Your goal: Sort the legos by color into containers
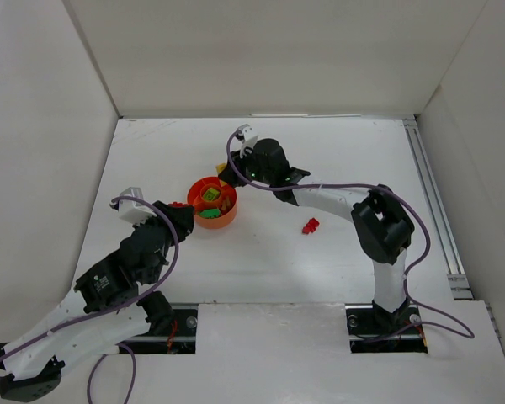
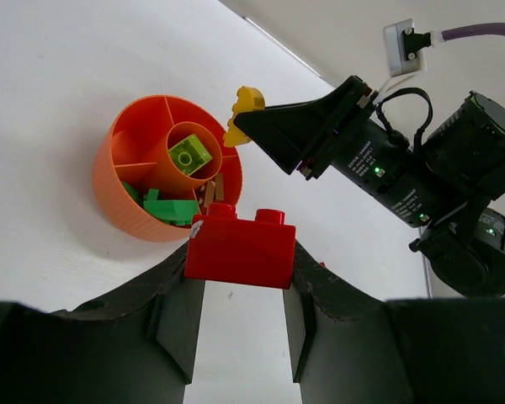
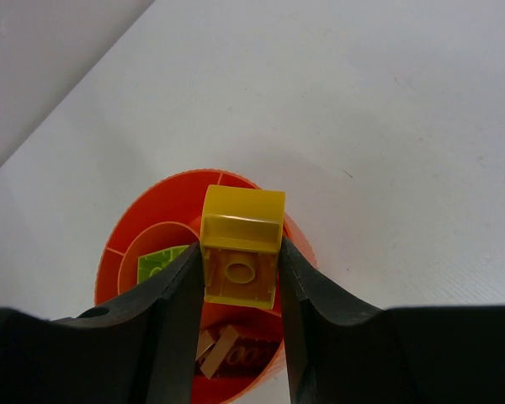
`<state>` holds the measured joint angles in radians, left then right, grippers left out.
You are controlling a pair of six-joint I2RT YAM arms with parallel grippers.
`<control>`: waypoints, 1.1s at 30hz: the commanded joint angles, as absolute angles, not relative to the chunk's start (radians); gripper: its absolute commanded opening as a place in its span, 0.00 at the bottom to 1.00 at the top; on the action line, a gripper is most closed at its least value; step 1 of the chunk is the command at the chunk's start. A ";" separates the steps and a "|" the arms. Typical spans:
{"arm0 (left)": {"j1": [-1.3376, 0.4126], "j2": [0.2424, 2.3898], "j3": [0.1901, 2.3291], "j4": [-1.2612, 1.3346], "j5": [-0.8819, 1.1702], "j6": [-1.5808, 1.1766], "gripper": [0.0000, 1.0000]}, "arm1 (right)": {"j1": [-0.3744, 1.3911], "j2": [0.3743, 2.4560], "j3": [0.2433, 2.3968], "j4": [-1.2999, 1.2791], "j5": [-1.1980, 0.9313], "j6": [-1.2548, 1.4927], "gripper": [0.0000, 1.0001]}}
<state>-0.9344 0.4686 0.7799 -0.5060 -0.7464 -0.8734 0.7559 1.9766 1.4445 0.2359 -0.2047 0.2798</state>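
Your left claw is clamped on a red brick with the orange bowl just ahead of its tips, while your right claw pinches a yellow brick over that bowl's edge.

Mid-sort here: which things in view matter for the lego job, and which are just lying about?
Job:
- orange bowl
- red brick in left jaws
- yellow brick in right jaws
- loose red brick
- lime brick, green bricks and brown bricks in the bowl

Lying about:
- purple cable
- metal rail along the right side
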 commanded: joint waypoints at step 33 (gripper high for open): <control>-0.936 0.469 0.787 -0.488 -0.769 -0.868 0.15 | 0.781 1.996 1.457 0.256 -0.202 0.272 0.62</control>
